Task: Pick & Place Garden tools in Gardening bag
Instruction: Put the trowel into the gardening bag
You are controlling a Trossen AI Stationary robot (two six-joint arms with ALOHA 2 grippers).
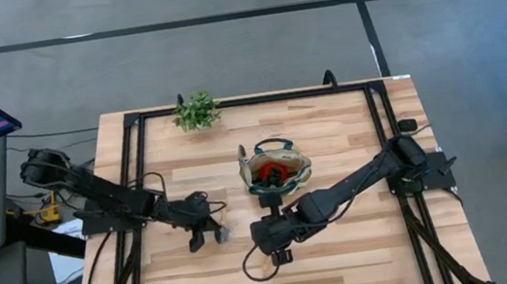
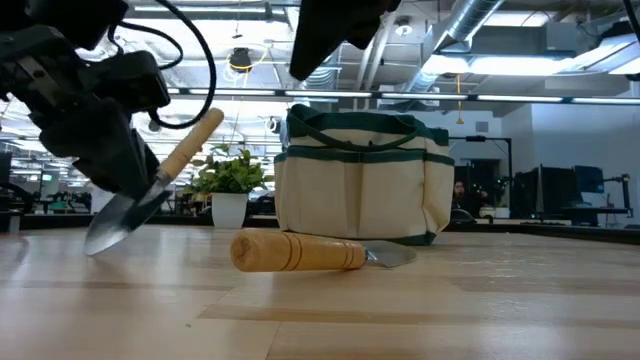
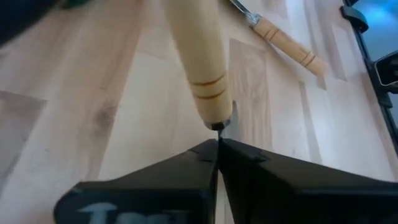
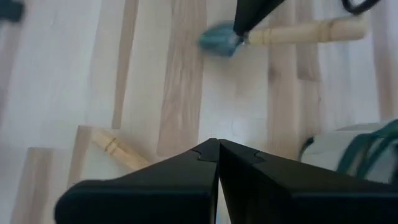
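Mid-pick: left end effector (image 2: pixel 135 185) clamped on a tilted trowel (image 2: pixel 150 190), right end effector (image 1: pixel 276 237) closed empty; next, carrying to the gardening bag (image 2: pixel 360 180).

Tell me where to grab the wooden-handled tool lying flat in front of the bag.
Take the lying tool by the middle of its wooden handle, coming straight down with fingers across it. The handle is round and thick; the metal head is thin, lies low on the table, close by the gardening bag.
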